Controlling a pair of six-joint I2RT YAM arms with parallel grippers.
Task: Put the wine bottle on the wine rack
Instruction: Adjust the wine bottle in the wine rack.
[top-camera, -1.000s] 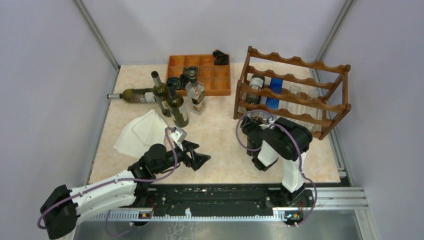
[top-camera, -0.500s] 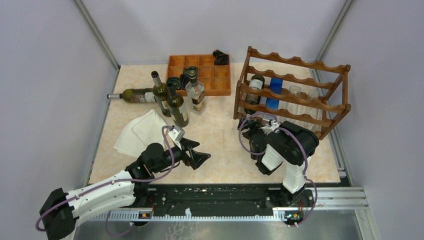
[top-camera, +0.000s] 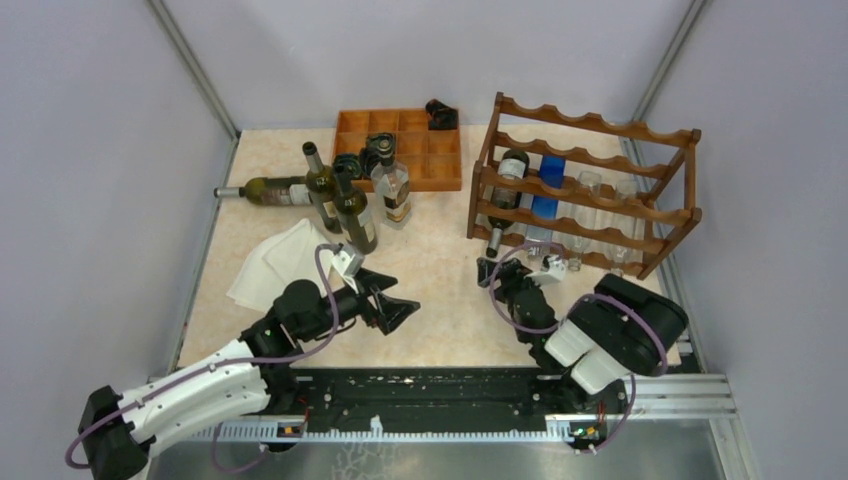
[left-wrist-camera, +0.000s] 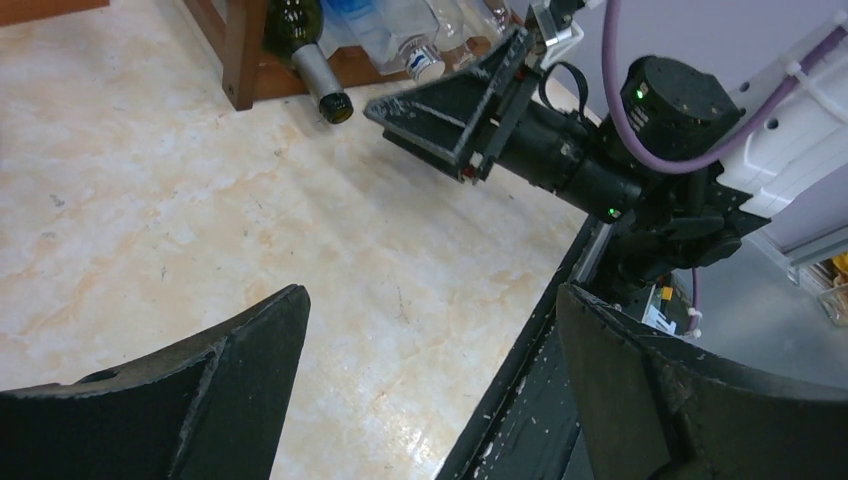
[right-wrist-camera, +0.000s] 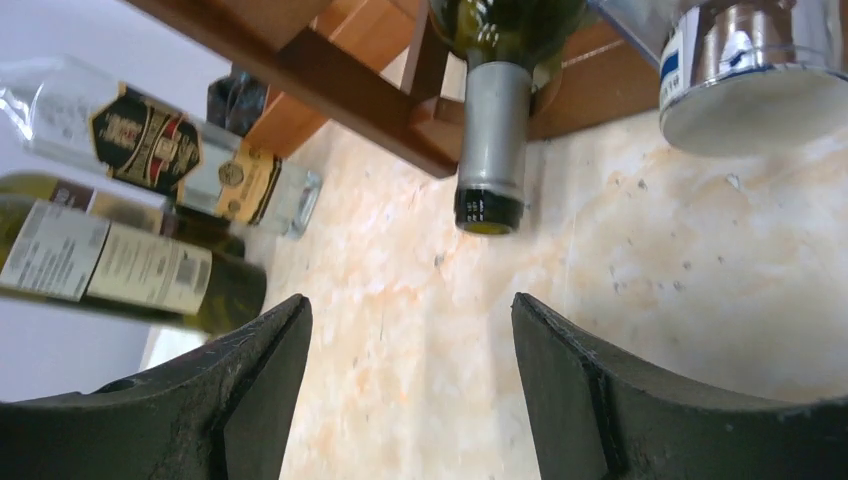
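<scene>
Right gripper (right-wrist-camera: 408, 302) released, jaws apart, nothing between them, sitting low over the table (top-camera: 440, 270) just in front of the rack's left front corner. Straight ahead of it, apart from the fingers, is the wine bottle (right-wrist-camera: 492, 130): green glass, silver foil neck, lying on the bottom tier of the wine rack (top-camera: 598, 123) with its neck poking out past the front rail and tilted down toward the tabletop, mouth not touching the gripper. More bottles on the rack: a blue one (top-camera: 548, 185) beside it, clear ones further right. Left gripper (left-wrist-camera: 430, 300) wide open, empty, hanging above bare table left of centre, pointed at the right arm. Beyond it a white cloth (top-camera: 280, 262), two upright green bottles (top-camera: 352, 212), a clear bottle (top-camera: 393, 190), one bottle lying flat (top-camera: 275, 188), orange compartment tray (top-camera: 445, 150) at the back.
</scene>
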